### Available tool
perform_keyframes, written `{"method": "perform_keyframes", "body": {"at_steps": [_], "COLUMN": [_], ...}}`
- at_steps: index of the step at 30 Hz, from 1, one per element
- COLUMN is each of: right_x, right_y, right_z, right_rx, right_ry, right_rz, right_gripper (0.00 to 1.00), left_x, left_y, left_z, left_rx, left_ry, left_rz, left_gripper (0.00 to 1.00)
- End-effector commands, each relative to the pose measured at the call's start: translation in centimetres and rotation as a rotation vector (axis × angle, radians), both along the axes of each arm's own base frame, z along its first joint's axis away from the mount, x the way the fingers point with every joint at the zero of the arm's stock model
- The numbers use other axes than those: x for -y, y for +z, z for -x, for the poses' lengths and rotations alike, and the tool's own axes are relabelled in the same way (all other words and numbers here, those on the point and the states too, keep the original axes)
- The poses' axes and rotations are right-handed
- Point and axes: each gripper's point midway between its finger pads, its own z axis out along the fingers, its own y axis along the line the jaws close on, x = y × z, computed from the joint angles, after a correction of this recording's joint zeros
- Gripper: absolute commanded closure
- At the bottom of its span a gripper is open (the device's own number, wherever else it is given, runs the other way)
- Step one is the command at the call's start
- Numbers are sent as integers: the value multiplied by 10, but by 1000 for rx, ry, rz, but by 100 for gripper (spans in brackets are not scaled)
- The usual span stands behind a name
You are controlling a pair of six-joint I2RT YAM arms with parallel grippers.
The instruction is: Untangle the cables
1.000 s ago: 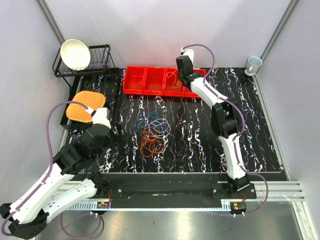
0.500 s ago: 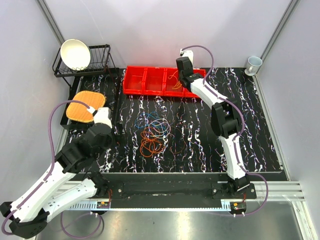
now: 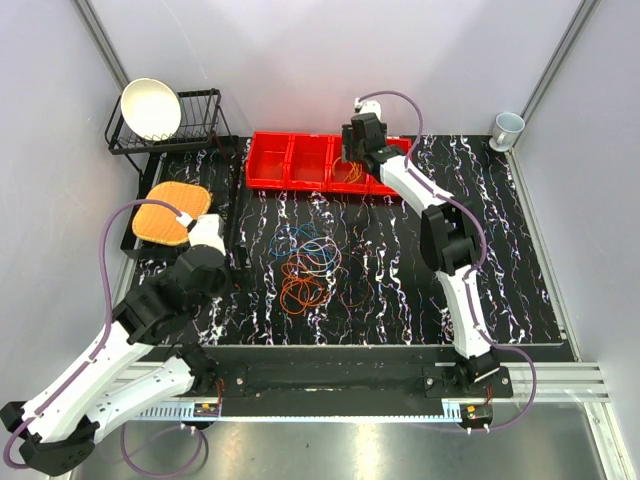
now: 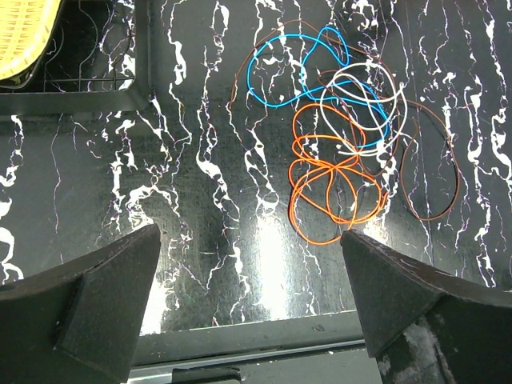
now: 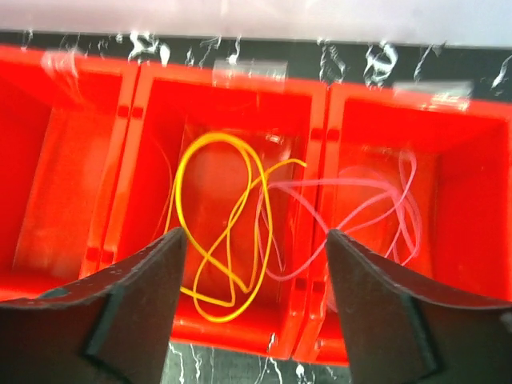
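We see our left tool hanging open and empty over the marbled surface, near the tangled orange, blue, white and brown cables, while our right tool, fingers spread and empty, hovers above the red bin that holds a yellow cable and a pink cable.

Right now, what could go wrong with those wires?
The pink cable crosses the yellow cable in the red bin, under the open jaws of the right gripper; lifting one may drag out the other. On the table, the orange cable, blue cable and white cable overlap below the left gripper; pulling one could tighten the tangle.
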Motion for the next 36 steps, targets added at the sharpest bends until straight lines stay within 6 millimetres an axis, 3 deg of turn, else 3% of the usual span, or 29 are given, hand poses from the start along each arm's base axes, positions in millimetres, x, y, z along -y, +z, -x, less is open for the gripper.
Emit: {"method": "perform_keyframes", "body": {"at_steps": [1,2,3,5,8,9,11,12,14,15,20,24,32,36], "right_x": [-4,-8,-6,-8,-6,-5,-5,-4,-4,-3,5,7,13,14], "right_y": [47,70,60,74,80,74,86,79,93,85,90,86,79,75], "right_z": [15,17,23,28,34,38,42,48,52,57,63,64,59,57], "right_rx": [94,151,136,170,200,189,217,205,242,229,251,243,220,210], "right_ry": [42,60,64,79,79,79,88,92,108,106,91,83,62,57], "right_rz": [-97,-134,-138,-169,-193,-192,-214,-213,-233,-230,-222,-214,-210,-209], "right_gripper": [20,19,18,17,17,17,17,17,17,17,16,15,15,15], "left_x": [2,3,4,4,11,18,29,33,46,53,84,98,123,134], "left_y": [6,6,4,4,0,-3,-4,-10,-15,-14,-30,-47,-94,-102], "left_z": [-8,-9,-9,-11,-18,-21,-29,-33,-45,-50,-74,-90,-104,-114], "left_rx": [34,31,23,19,21,7,16,-2,-8,-7,-82,-120,-210,-210], "left_ry": [14,14,9,23,39,36,30,33,21,11,-22,-23,-35,-13], "left_rz": [10,7,6,8,37,54,85,75,74,81,34,1,-6,25], "left_gripper": [1,1,1,1,1,1,1,1,1,1,1,9,17,18]}}
